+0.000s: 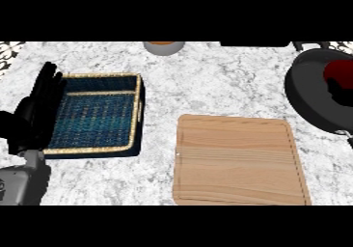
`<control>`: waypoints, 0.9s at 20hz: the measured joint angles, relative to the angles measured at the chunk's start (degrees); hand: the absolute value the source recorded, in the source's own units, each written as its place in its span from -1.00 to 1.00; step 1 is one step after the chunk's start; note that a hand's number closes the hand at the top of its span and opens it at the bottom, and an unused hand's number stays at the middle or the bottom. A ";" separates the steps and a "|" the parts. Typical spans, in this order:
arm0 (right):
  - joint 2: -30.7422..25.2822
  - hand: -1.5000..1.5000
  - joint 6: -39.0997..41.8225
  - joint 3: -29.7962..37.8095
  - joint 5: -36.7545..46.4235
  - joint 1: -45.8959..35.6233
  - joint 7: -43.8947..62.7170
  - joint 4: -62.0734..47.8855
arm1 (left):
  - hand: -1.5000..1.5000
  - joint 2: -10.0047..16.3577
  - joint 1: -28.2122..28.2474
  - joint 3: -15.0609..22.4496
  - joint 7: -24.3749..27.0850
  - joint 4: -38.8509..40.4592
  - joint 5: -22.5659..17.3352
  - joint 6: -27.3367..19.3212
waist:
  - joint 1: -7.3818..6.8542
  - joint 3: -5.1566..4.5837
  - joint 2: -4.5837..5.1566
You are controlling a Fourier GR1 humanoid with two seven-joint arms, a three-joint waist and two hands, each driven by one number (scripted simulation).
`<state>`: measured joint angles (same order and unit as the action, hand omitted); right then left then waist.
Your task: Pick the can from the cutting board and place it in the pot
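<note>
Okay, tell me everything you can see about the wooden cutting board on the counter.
The cutting board is a pale wooden rectangle with rounded corners, grain lines running across it and a thin groove just inside its edge. It lies flat on the white and grey marbled counter, low in the view and a little right of the middle. It sits apart from the woven basket on its left and from the dark pot up to its right. Nothing rests on it, no can included, and only the counter touches it.
</note>
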<state>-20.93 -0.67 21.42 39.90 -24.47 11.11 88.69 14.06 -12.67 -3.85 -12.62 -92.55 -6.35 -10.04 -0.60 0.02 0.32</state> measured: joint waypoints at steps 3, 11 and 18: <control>-2.65 1.00 -5.63 -0.39 6.72 0.43 -3.34 -6.58 | 0.00 0.23 -0.52 -0.07 -0.41 -0.06 -0.22 0.45 | -0.51 0.01 0.20; -7.64 1.00 -17.03 0.70 12.55 -9.54 -12.69 -35.04 | 0.00 -0.91 -0.96 0.44 -1.17 -0.73 0.42 0.10 | -1.03 0.06 0.24; -8.87 -1.00 -16.58 5.47 7.41 -15.69 -19.05 -54.14 | 0.00 -0.69 -0.63 0.00 -0.92 -0.92 0.16 0.98 | -1.59 0.15 0.49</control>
<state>-29.80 -17.25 26.88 47.31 -40.17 -7.94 34.55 13.38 -13.30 -3.85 -13.53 -93.47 -6.19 -9.07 -2.19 0.17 0.81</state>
